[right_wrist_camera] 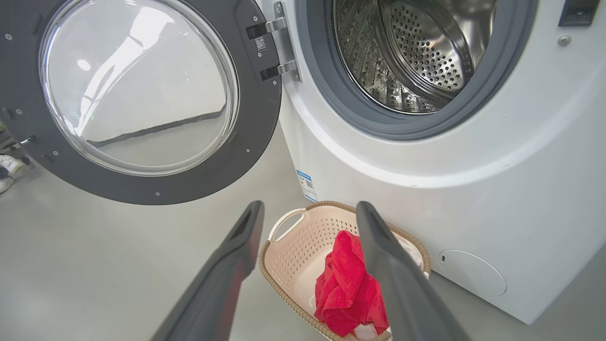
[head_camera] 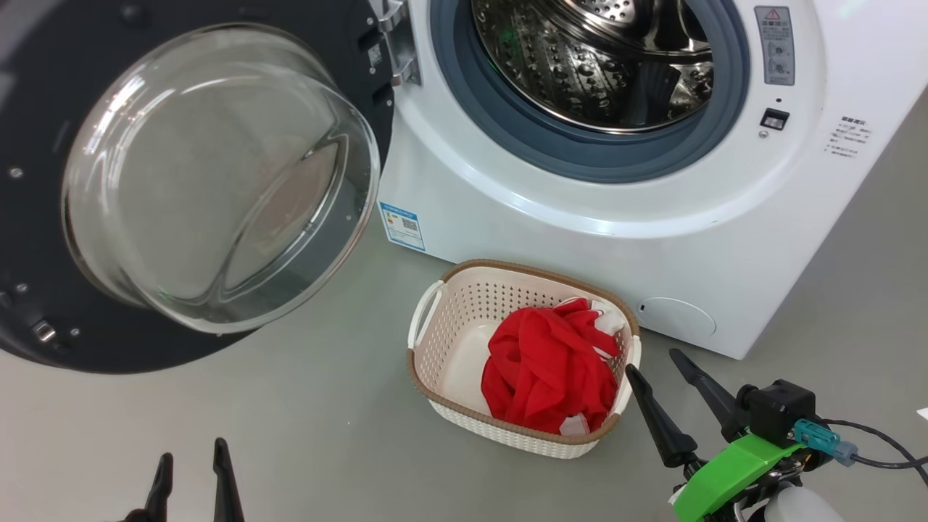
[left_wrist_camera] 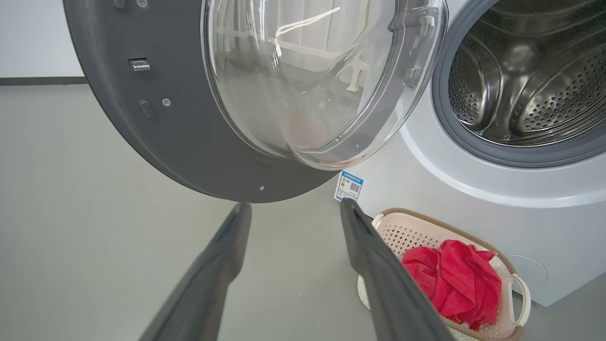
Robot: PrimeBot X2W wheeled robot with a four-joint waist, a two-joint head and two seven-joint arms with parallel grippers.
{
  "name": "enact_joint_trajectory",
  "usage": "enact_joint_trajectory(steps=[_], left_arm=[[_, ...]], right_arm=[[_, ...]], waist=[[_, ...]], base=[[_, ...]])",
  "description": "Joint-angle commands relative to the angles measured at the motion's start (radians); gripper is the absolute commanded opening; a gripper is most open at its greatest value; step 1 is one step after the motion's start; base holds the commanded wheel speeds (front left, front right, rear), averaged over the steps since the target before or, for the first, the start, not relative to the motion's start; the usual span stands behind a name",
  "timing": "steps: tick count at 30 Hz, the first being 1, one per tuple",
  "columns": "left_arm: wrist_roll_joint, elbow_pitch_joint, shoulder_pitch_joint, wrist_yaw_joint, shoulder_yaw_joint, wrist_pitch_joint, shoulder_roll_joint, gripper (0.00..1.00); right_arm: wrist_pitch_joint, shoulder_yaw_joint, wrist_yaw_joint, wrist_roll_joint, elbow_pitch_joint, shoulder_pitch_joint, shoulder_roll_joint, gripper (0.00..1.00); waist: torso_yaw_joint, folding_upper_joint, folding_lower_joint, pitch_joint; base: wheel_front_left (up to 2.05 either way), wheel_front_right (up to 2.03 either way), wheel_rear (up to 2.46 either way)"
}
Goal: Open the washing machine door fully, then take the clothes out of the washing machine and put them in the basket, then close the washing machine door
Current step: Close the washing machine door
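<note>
The washing machine (head_camera: 580,217) stands with its door (head_camera: 210,174) swung wide to the left; the steel drum (head_camera: 602,58) looks empty. On the floor in front sits the basket (head_camera: 446,330), and the red clothes (head_camera: 551,370) lie heaped in its right half. My right gripper (head_camera: 656,366) hovers open just right of the basket, nothing between its fingers. My left gripper (head_camera: 190,453) is open low at the bottom left, below the door. In the wrist views the door (left_wrist_camera: 189,118) (right_wrist_camera: 142,94), the basket (left_wrist_camera: 407,227) (right_wrist_camera: 289,251) and the clothes (left_wrist_camera: 454,279) (right_wrist_camera: 345,289) lie ahead of each gripper (left_wrist_camera: 293,206) (right_wrist_camera: 310,206), open.
Grey floor (head_camera: 290,435) spreads left of and before the basket. A blue sticker (head_camera: 401,225) and a round cap (head_camera: 678,317) sit low on the machine's front. A cable (head_camera: 877,442) trails from my right wrist. Something pale lies at the far left of the floor (right_wrist_camera: 7,166).
</note>
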Motion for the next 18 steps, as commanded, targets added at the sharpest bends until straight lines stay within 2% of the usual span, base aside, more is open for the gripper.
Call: enact_joint_trajectory(steps=[1, 10, 11, 12, 13, 14, 16, 17, 18], left_arm=[[-0.005, -0.03, -0.011, 0.011, 0.032, -0.012, 0.015, 1.0], [-0.024, -0.052, -0.023, 0.004, 0.045, -0.012, 0.015, 1.0], [-0.036, -0.06, -0.027, 0.001, 0.048, -0.012, 0.015, 0.87], [-0.046, -0.07, -0.032, -0.003, 0.053, -0.012, 0.015, 0.65], [-0.054, -0.084, -0.039, -0.009, 0.058, -0.012, 0.015, 0.48], [-0.055, -0.098, -0.047, -0.017, 0.064, -0.012, 0.015, 0.36], [-0.051, -0.129, -0.069, -0.033, 0.083, -0.012, 0.015, 0.06], [-0.046, -0.147, -0.081, -0.043, 0.095, -0.012, 0.015, 0.0], [-0.042, -0.164, -0.096, -0.053, 0.108, -0.012, 0.015, 0.0]], right_arm=[[-0.012, 0.02, 0.002, 0.008, -0.018, -0.014, 0.0, 1.0], [-0.012, 0.02, 0.002, 0.009, -0.024, -0.013, 0.0, 1.0], [-0.012, 0.019, 0.002, 0.009, -0.024, -0.012, 0.0, 1.0], [-0.012, 0.017, 0.002, 0.009, -0.024, -0.011, 0.0, 1.0], [-0.012, 0.015, 0.002, 0.01, -0.025, -0.009, 0.0, 1.0], [-0.012, 0.012, 0.002, 0.01, -0.027, -0.006, 0.001, 1.0], [-0.012, 0.006, 0.002, 0.012, -0.03, 0.0, 0.001, 1.0], [-0.012, 0.003, 0.002, 0.012, -0.032, 0.003, 0.001, 1.0], [-0.012, 0.0, 0.002, 0.012, -0.033, 0.006, 0.0, 1.0]], waist=[[0.013, 0.0, 0.0, -0.008], [0.018, 0.0, 0.0, -0.002], [0.018, 0.0, 0.0, -0.003], [0.018, 0.0, 0.0, -0.002], [0.019, 0.0, 0.0, -0.002], [0.02, 0.0, 0.0, -0.003], [0.023, 0.0, 0.0, -0.003], [0.023, 0.0, 0.0, -0.003], [0.024, 0.0, 0.0, -0.003]], base=[[0.0, 0.0, 0.0], [0.0, 0.0, 0.0], [0.0, 0.0, 0.0], [0.0, 0.0, 0.0], [0.0, 0.0, 0.0], [0.0, 0.0, 0.0], [0.0, 0.0, 0.0], [0.0, 0.0, 0.0], [0.0, 0.0, 0.0]])
